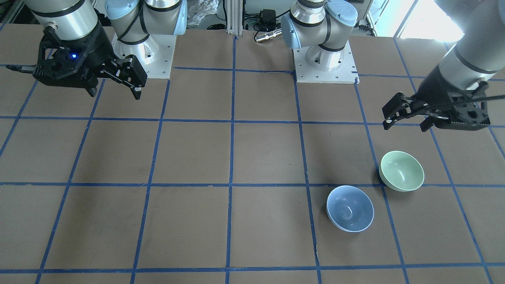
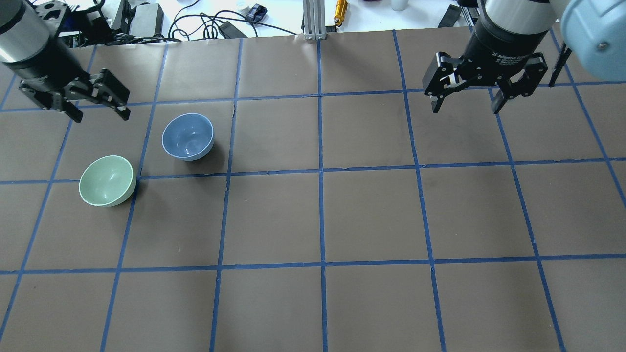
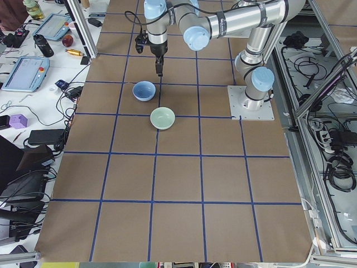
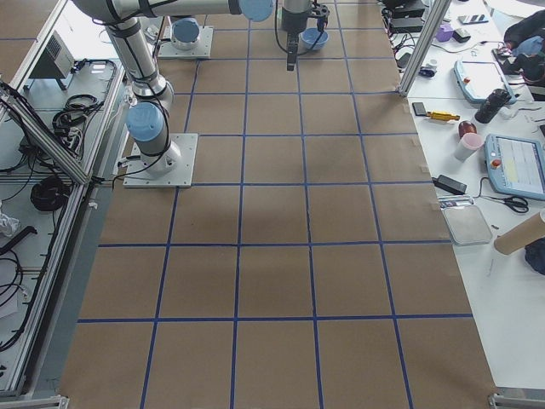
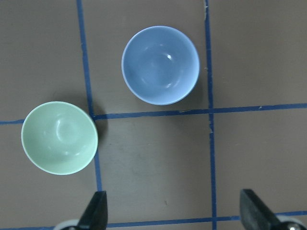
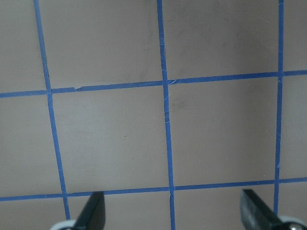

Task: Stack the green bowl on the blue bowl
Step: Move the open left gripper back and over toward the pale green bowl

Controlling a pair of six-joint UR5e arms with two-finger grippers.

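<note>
The pale green bowl (image 1: 401, 170) (image 2: 107, 180) (image 5: 59, 137) stands upright and empty on the brown table. The pale blue bowl (image 1: 350, 208) (image 2: 188, 136) (image 5: 160, 64) stands upright and empty close beside it, not touching. My left gripper (image 2: 101, 115) (image 1: 405, 126) (image 5: 175, 215) is open and empty, raised above the table near both bowls. My right gripper (image 2: 465, 108) (image 1: 115, 94) (image 6: 172, 215) is open and empty, raised over bare table far from the bowls. Both bowls also show in the exterior left view: the green bowl (image 3: 162, 118) and the blue bowl (image 3: 144, 90).
The table (image 2: 323, 215) is brown with a blue tape grid. The two arm bases stand on white plates (image 1: 142, 59) (image 1: 327, 67) at the robot's edge. Cables and small devices (image 2: 195, 24) lie beyond the far edge.
</note>
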